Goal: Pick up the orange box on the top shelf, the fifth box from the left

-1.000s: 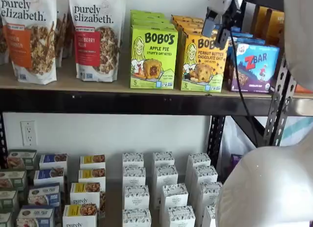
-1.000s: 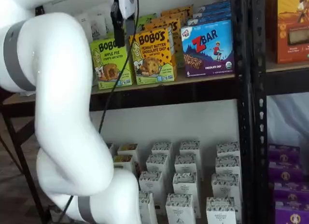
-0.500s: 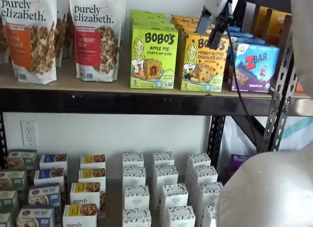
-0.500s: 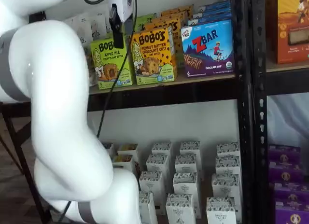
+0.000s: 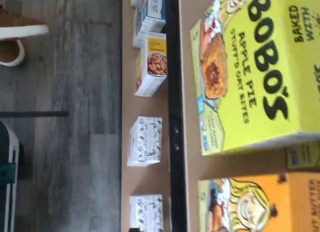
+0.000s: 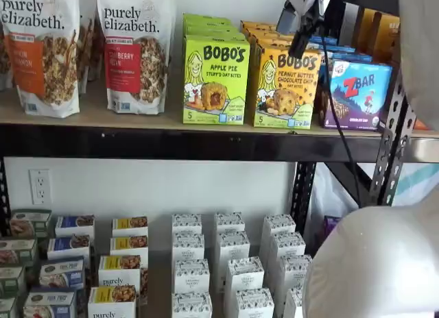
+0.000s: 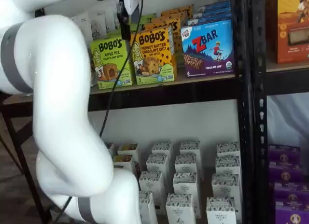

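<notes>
The orange box (image 6: 287,88) stands at the front of a row of like boxes on the top shelf (image 6: 171,143), between the lime-green Bobo's box (image 6: 215,78) and the ZBar box (image 6: 357,92). It also shows in a shelf view (image 7: 154,55) and, partly, in the wrist view (image 5: 260,202) beside the green box (image 5: 250,77). My gripper (image 6: 295,29) hangs in front of the orange box's upper edge, with a gap showing between the fingers and nothing in them. In a shelf view (image 7: 125,21) it sits between the green and orange boxes' tops, seen side-on.
Granola bags (image 6: 134,51) stand at the shelf's left. Several white cartons (image 6: 233,270) fill the lower shelf. A black upright (image 7: 246,89) stands right of the ZBar box (image 7: 207,48). My white arm (image 7: 58,113) and its cable (image 6: 336,112) hang before the shelves.
The gripper has risen a little and shifted from in front of the green box's edge toward the orange box. No box has moved.
</notes>
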### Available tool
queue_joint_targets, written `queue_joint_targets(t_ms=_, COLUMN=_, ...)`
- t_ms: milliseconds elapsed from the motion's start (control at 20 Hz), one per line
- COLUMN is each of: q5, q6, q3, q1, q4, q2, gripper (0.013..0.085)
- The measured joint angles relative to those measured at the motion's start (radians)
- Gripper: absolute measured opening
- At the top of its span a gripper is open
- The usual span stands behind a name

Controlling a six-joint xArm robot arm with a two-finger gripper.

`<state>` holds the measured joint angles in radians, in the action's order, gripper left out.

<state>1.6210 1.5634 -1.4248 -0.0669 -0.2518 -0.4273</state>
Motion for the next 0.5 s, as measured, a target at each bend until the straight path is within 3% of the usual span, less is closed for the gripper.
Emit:
queue_joint_targets(t_ms=300, q5=0.033, q6=0.014, q3=-0.096, q1=0.001, q4=0.059, q2=0.074, gripper=0.085)
queue_joint_targets(t_ms=500, q5=0.139, q6=0.014, q3=-0.213, q1=0.01, q4=0.105, q2=0.156, gripper=0.085)
